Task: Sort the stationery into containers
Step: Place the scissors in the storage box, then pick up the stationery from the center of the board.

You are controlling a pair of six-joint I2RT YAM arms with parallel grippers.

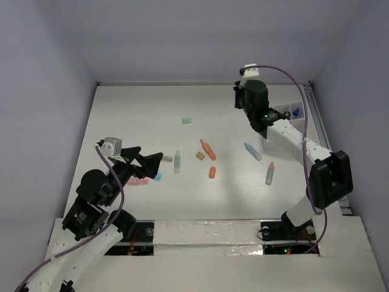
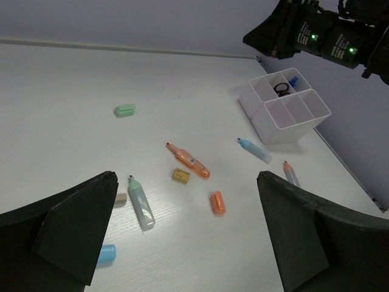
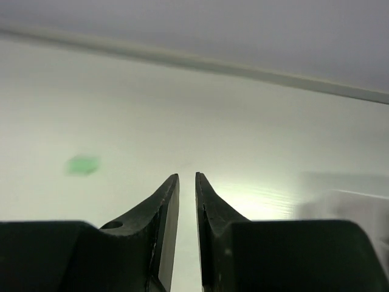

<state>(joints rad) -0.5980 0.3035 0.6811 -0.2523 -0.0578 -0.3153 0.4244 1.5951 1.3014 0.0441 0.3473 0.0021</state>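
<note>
The stationery lies loose on the white table: a green eraser (image 1: 186,120), an orange pen (image 1: 208,149), a tan eraser (image 1: 200,156), a short orange piece (image 1: 212,172), a mint pen (image 1: 177,162), a blue pen (image 1: 253,151), a grey pen (image 1: 270,173), a pink pen (image 1: 138,181) and a blue cap (image 1: 158,177). The white divided tray (image 1: 285,125) stands at the right and holds a blue clip (image 1: 296,112) and a black ring (image 2: 280,89). My left gripper (image 1: 149,161) is open and empty above the table's left side. My right gripper (image 3: 187,176) is slightly open and empty, raised beside the tray.
The right arm (image 2: 322,36) hangs over the tray (image 2: 282,106). A small beige piece (image 2: 120,199) lies beside the mint pen. A wall runs along the table's far edge, and a rail (image 1: 316,121) runs down the right side behind the tray.
</note>
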